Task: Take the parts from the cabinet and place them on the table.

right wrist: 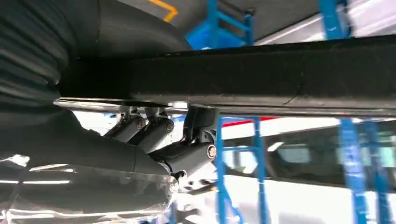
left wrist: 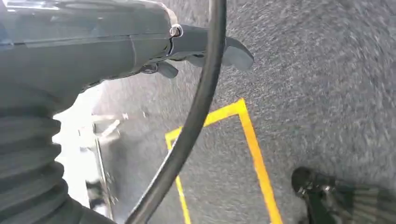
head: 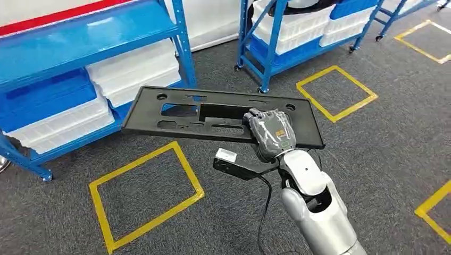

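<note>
Silver-armed, the right hand [head: 272,135] clamps the near long edge of the black panel [head: 213,114], which is carried flat above the carpet, its long axis crosswise and reaching mostly toward the robot's left. The left hand [left wrist: 205,49] hangs over the floor, holding nothing, fingers loosely curled. Beyond stand blue shelves [head: 80,42]; I see no table.

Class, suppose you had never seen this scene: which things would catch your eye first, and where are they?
First the long black plastic panel with cut-outs, held level over the grey carpet by the right hand. Then the blue shelving rack of white bins behind it, and the yellow taped squares on the floor.
</note>
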